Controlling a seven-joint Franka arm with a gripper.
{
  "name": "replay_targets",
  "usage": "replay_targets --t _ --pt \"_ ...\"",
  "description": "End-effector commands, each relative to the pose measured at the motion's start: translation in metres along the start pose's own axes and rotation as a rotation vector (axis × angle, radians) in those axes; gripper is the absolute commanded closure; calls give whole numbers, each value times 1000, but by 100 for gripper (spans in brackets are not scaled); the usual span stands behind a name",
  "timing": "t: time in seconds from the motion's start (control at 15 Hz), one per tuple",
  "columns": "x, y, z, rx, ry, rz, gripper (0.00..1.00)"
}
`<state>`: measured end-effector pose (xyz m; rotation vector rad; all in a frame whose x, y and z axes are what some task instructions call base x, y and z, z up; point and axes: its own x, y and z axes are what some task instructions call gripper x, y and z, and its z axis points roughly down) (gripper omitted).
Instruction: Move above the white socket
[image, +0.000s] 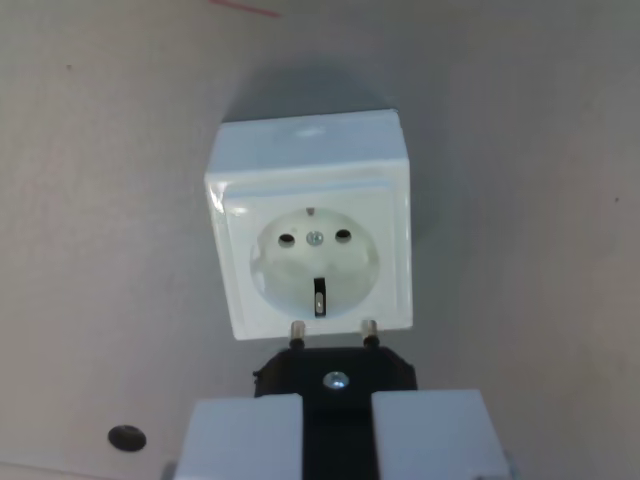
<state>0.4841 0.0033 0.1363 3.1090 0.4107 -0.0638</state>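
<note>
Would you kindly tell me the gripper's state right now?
Gripper: closed on the black plug, whose two pins point toward the white socket.

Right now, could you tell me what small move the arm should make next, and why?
Probably ease forward, toward the view's top: the black plug in the gripper has its pins at the white socket's near edge, short of its two holes.

Prob a lab bench: loose socket box (310, 225) on bare tabletop (100, 250)
</note>
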Motion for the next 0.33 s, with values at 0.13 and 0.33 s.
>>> replay_targets --t 0.13,0.33 --pt "-5 -4 16 -27 106 -54 100" --pt "-6 -5 21 -27 106 -46 100"
